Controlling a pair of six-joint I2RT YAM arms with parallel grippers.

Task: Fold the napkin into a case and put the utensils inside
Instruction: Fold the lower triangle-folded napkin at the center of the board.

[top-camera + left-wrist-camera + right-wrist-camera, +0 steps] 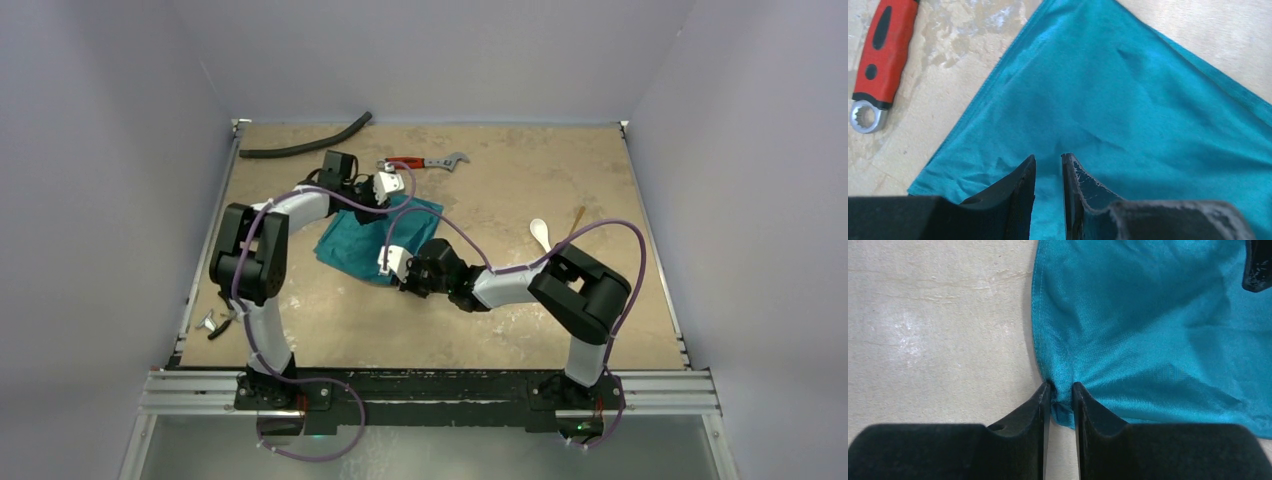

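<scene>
Teal-green cloth, the napkin (362,245), is seen lying flat on the table (500,320) between the two arms, left of centre; no pocket has been formed yet, so the folding step is judged to be in hand, and near its start. The right gripper (1061,387) is clamped on the near edge of the cloth, with fabric bunched and puckered between its tips. The left gripper (1048,161) is partly open at the far side, near the red-handled wrench (880,50); creases are drawn toward the gap, but no cloth is held there yet. The white spoon (540,235) and the wooden utensil (577,222) are found well apart from the napkin, to its right, touched by neither gripper. For the next move, the held edge would need to be lifted and carried across the cloth, so that one part is laid squarely on the other; tension should be kept even, lest the fabric be dragged or a grip be lost.
</scene>
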